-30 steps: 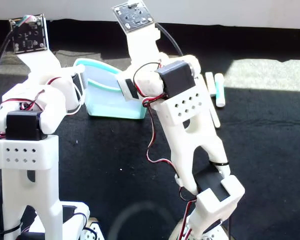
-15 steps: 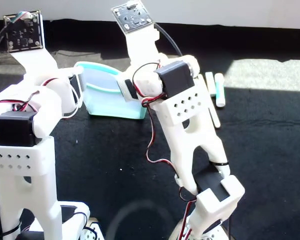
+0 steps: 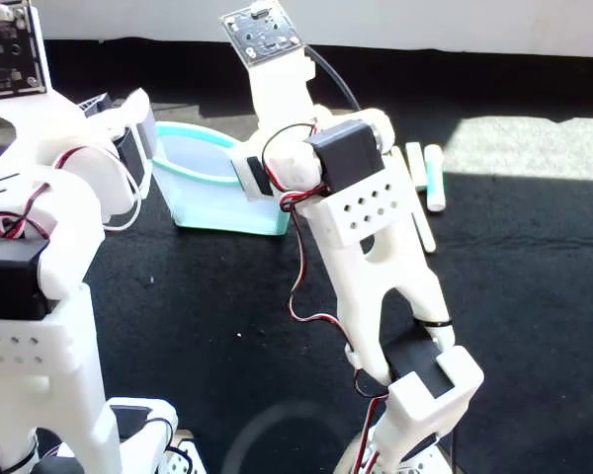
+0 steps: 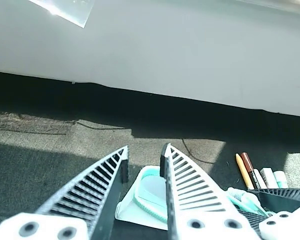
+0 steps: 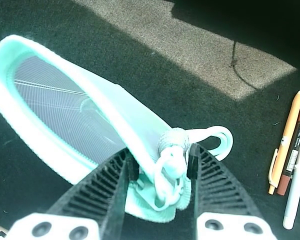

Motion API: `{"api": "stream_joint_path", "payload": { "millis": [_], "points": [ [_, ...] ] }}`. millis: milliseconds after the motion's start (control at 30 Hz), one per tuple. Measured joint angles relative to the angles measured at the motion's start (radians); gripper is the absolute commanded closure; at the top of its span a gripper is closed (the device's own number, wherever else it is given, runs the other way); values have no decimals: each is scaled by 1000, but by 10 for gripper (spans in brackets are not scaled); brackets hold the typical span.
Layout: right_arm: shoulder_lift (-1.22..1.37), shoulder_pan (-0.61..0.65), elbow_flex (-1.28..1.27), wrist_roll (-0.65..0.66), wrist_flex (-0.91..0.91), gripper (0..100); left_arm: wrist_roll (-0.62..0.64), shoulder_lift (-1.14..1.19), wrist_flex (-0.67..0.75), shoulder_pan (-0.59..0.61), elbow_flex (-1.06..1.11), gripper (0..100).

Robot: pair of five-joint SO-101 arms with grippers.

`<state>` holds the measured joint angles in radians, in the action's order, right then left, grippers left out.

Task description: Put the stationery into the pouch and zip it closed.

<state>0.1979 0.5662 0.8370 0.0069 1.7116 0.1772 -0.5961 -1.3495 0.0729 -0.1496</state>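
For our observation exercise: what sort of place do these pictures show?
Probably a robotics test bench: two white arms at a black-clothed table, a mint pouch clamped in the right gripper, pens laid out nearby.

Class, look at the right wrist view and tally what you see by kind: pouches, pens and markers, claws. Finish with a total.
Pouch: 1
Pens and markers: 3 (orange pen, brown marker, white pen)
Right claw: 1
Total: 5
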Motion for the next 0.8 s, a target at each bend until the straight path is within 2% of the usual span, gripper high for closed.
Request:
{"api": "stream_joint_path", "payload": {
  "millis": [233, 333, 433, 800],
  "points": [
    [0, 0, 0, 0, 0, 838, -43, 172, 0, 0, 2, 866],
    [0, 0, 0, 0, 0, 838, -57, 245, -8, 0, -69, 848],
    [0, 0, 0, 0, 0, 838, -61, 308, -81, 0, -176, 802],
    [0, 0, 0, 0, 0, 838, -204, 532, -356, 0, -517, 829]
  ]
}}
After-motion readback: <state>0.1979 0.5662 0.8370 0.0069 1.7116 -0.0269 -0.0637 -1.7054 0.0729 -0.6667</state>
